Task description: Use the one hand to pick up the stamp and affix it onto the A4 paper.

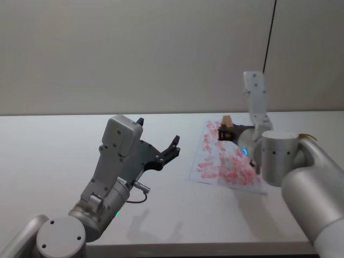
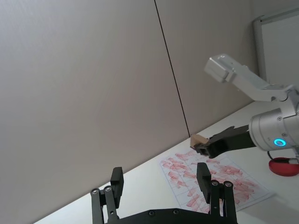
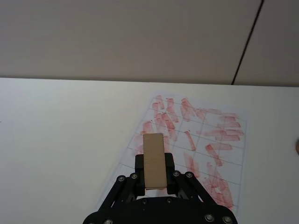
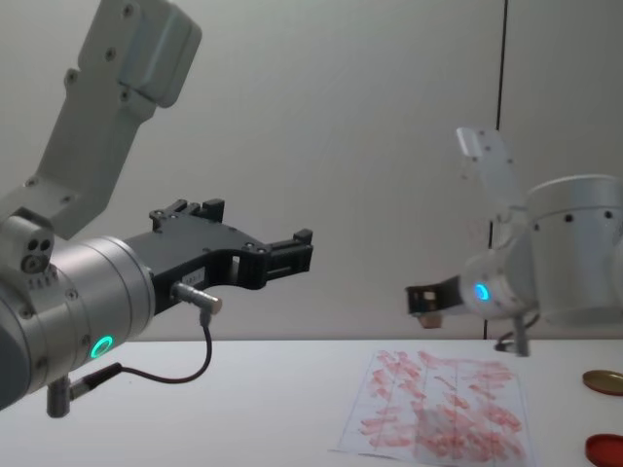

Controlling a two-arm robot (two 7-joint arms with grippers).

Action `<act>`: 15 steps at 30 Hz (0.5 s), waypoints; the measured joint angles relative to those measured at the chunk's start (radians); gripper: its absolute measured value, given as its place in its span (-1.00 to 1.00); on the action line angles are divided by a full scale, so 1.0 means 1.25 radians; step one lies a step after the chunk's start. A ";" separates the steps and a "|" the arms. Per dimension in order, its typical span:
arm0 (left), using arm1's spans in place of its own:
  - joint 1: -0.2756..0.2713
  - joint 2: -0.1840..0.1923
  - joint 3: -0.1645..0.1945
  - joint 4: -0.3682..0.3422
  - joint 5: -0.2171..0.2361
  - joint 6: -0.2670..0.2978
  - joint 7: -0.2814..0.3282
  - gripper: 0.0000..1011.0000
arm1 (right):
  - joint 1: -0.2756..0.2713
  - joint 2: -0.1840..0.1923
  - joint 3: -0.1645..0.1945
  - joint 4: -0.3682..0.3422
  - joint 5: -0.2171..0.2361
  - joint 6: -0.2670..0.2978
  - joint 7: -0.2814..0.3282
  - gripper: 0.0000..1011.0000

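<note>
- Right gripper (image 3: pixel 154 167) is pinching the stamp (image 3: pixel 153 154) above the A4 paper (image 3: pixel 205 140).
- Left gripper (image 1: pixel 157 133) is hovering left, spread, empty.
- Chest view is catching a red disc (image 4: pixel 604 448) at right.

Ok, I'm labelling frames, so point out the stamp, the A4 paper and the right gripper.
stamp (image 3: pixel 153 158): right wrist view, flat tan face.
A4 paper (image 3: pixel 203 140): right wrist view, mid-sheet grid.
right gripper (image 4: pixel 423 300): chest view, between fingertips.

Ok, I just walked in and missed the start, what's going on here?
The right end effector is shut on the stamp, holding it in the air above the A4 paper, which is covered in red marks. It is not touching the sheet. The left end effector hangs open over the table.
</note>
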 joint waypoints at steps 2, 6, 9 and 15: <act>0.000 0.000 0.000 0.000 0.000 0.000 0.000 0.96 | -0.006 0.003 0.003 -0.010 -0.001 0.005 -0.002 -0.56; 0.000 0.000 0.000 0.000 0.000 0.000 0.000 0.96 | -0.044 0.019 0.020 -0.069 -0.004 0.034 -0.010 -0.56; 0.000 0.000 0.000 0.000 0.000 0.000 0.000 0.96 | -0.072 0.031 0.034 -0.110 -0.007 0.053 -0.015 -0.56; 0.000 0.000 0.000 0.000 0.000 0.000 0.000 0.96 | -0.126 0.055 0.061 -0.179 -0.012 0.088 -0.022 -0.56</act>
